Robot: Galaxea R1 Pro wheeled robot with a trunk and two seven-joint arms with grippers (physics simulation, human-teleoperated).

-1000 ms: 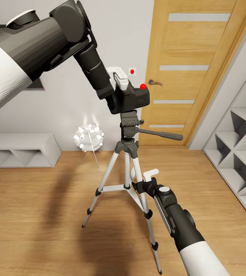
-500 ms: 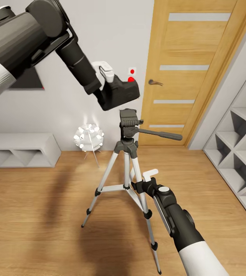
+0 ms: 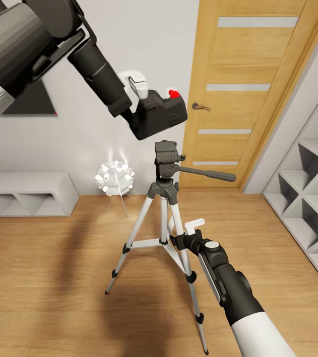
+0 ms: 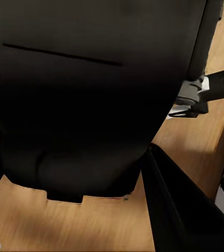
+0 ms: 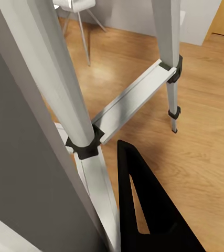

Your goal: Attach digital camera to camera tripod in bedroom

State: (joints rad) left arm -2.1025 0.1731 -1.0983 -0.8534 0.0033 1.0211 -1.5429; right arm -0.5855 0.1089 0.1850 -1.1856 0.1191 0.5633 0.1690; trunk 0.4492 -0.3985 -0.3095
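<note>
Overhead, digital camera (image 3: 159,115) tilted — red button up (above camera tripod (image 3: 164,198)).

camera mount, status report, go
Left gripper shut on small dark grey-black camera, above silver-legged tripod's head, apart. Right gripper at a leg. Nothing between.

Open gap between digital camera (image 3: 159,115) and tripod head (image 3: 166,154)

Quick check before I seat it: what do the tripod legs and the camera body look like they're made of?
The camera tripod legs look like brushed silver metal, probably aluminium, going by the pale sheen in the right wrist view; their joints and feet look like matte black plastic. The digital camera, held in the left claw, looks like matte dark plastic with no highlights, apart from a glossy red button.
</note>
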